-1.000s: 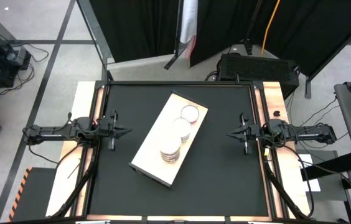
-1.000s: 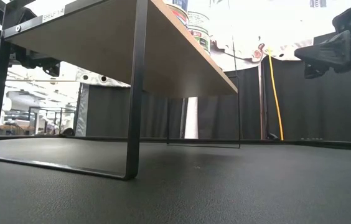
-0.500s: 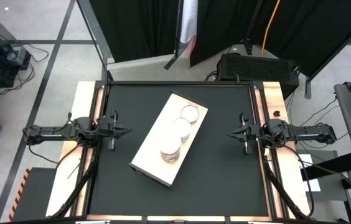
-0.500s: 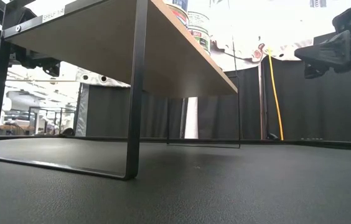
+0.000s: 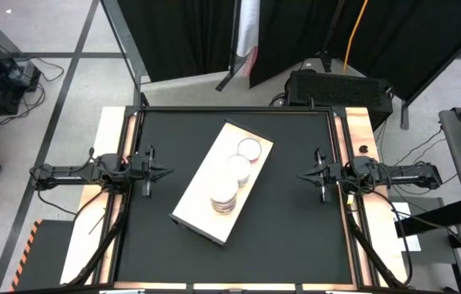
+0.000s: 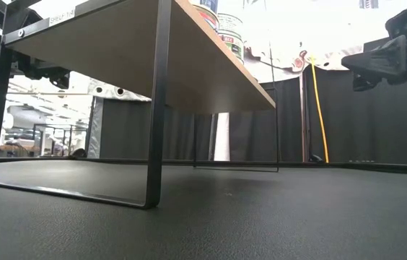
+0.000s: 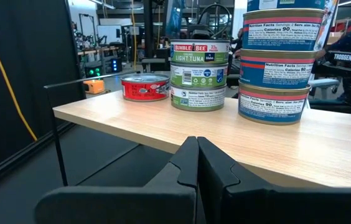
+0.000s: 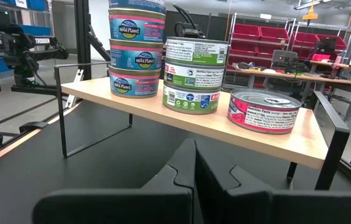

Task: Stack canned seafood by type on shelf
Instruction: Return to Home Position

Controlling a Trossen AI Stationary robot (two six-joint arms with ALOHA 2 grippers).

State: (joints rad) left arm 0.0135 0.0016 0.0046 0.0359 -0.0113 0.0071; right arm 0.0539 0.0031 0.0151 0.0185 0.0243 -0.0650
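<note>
Tins of seafood stand in a row on the wooden shelf (image 5: 196,208), which lies across the black table (image 5: 296,237) from seven to one o'clock. There is a blue-labelled pile (image 8: 136,59), a green-labelled pile (image 8: 194,78) and one red tin (image 8: 264,112) at the one o'clock end. The left claw (image 5: 163,171), fingers pressed together, hangs at nine o'clock. The right claw (image 5: 302,175), fingers likewise together, hangs at three o'clock. Both are well apart from the shelf.

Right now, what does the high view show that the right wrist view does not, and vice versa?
Only the high view: the left arm and right arm at full length, parked at opposite table edges, and the whole shelf lying diagonally. Only the right wrist view: the labels, a blue stack, a green stack, one red tin. Both: three groups of tins along the shelf.
</note>
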